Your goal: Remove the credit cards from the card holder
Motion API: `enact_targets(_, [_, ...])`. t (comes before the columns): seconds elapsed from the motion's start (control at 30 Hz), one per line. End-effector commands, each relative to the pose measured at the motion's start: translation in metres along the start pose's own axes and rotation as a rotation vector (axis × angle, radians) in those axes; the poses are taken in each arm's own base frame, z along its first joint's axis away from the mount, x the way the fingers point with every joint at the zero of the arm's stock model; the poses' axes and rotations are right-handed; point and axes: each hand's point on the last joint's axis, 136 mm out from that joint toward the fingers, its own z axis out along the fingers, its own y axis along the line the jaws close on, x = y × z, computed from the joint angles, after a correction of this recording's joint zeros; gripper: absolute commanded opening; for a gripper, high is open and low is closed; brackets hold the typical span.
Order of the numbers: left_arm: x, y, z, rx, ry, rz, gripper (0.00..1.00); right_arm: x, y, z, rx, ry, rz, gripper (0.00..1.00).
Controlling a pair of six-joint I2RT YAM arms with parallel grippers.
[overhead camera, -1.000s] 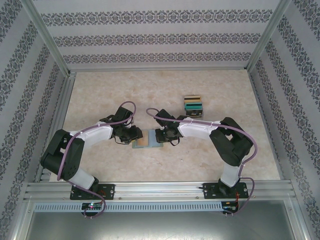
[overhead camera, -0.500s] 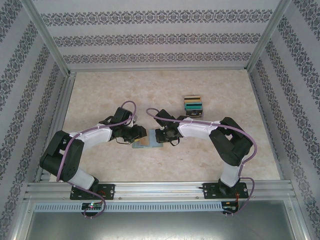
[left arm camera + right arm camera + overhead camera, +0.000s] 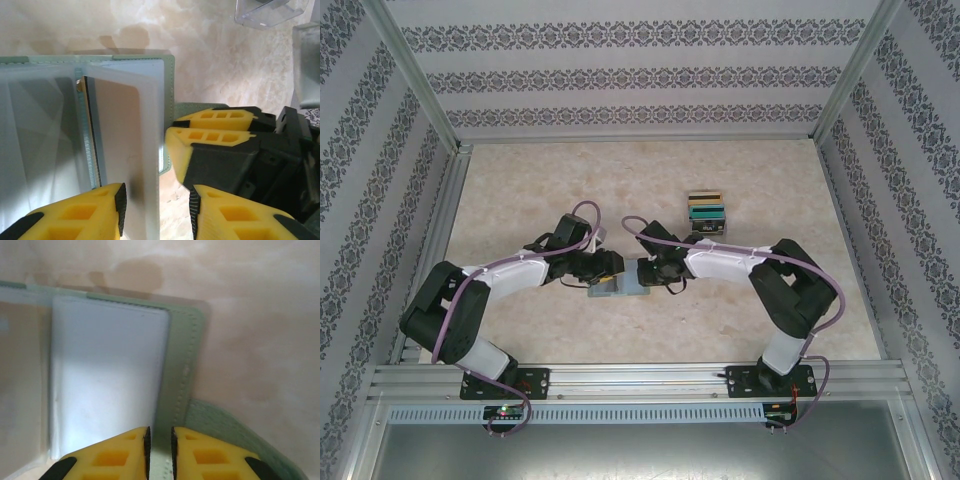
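**A:** What's on the beige marble-patterned tabletop (image 3: 520, 200)?

**B:** Near its middle lies the grey-green soft folding card holder (image 3: 620, 286), opened out with its frosted plastic sleeves facing up. The two arms reach over it, one from each side.

**A:** How is the left gripper (image 3: 157, 210) placed?

**B:** It's low over the holder, with its yellow fingers apart. The free edge of one frosted sleeve (image 3: 147, 125) sits in the gap between them.

**A:** And the right gripper (image 3: 159, 440)?

**B:** It's at the holder's right edge, just beside the left one. Its fingers are closed to a thin slit with the stitched green cover in it, so it's clamped on the holder.

**A:** Where are the cards?

**B:** One tan credit card (image 3: 117, 145), dark along one edge, sits inside that frosted sleeve. The other credit cards (image 3: 705, 212), thin gold, teal and dark plastic rectangles, are stacked on the table beyond the right arm, apart from the holder.
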Motion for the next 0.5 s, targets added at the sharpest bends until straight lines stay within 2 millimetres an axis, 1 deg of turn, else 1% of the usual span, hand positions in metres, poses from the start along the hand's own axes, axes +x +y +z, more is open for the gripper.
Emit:
enact_targets(0.0, [-0.008,-0.017,0.0,0.044,-0.021,0.028,0.4,-0.014,-0.005,-0.017,0.0,-0.074,0.038,0.23])
enact_targets(0.07, [-0.01,-0.019,0.0,0.049,-0.026,0.033,0.42,-0.017,-0.006,-0.023,-0.008,-0.09,0.049,0.23])
enact_targets(0.2, [-0.012,-0.026,0.006,0.069,-0.014,0.031,0.42,-0.021,-0.007,-0.029,-0.017,-0.108,0.062,0.23])
enact_targets(0.27, [-0.013,-0.031,0.01,0.087,-0.011,0.035,0.47,-0.022,-0.009,-0.031,-0.015,-0.111,0.067,0.23])
enact_targets(0.33, [-0.013,-0.037,0.012,0.105,-0.005,0.035,0.48,-0.023,-0.009,-0.031,-0.019,-0.112,0.072,0.23])
enact_targets(0.4, [-0.015,-0.037,0.012,0.092,-0.011,0.035,0.48,-0.023,-0.008,-0.032,-0.028,-0.111,0.071,0.23])
enact_targets(0.47, [-0.016,-0.034,0.008,0.064,-0.024,0.038,0.48,-0.023,-0.006,-0.032,-0.035,-0.109,0.073,0.23])
